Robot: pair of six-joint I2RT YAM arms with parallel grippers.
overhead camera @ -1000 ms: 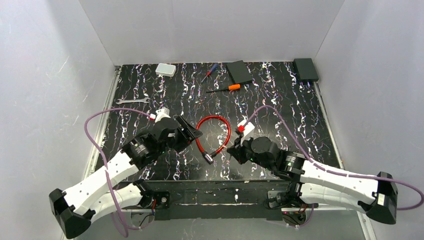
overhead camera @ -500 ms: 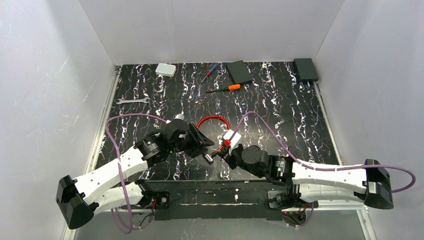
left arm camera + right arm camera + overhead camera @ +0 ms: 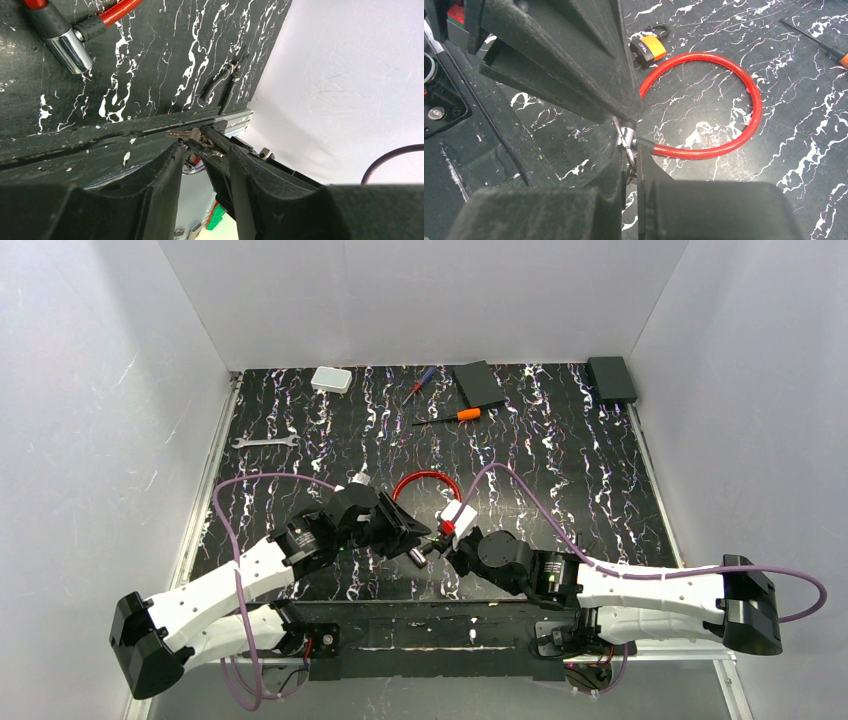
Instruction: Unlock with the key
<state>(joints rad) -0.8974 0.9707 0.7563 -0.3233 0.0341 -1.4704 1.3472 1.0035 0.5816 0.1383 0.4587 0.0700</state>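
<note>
Black tabletop (image 3: 560,470) veined with white carries a red cable (image 3: 694,153) coiled in a loop, and its chrome lock end (image 3: 70,50) lies flat toward the near edge. The two arms meet just above that end. The right gripper (image 3: 630,167) is pinched closed on the key (image 3: 178,133), holding it clear of the tabletop. Only the short silvery bit and a wire ring beside it show plainly, and the head is mostly hidden. The left gripper (image 3: 202,148) has its fingers part-way apart on either side of the key, and whether they press on it cannot be told. A small orange-and-black piece (image 3: 651,49) with a black loop lies on the tabletop just outside the cable loop. Farther back lie an orange-handled screwdriver (image 3: 455,416) and, well to the left, a flat silver wrench (image 3: 265,442).
</note>
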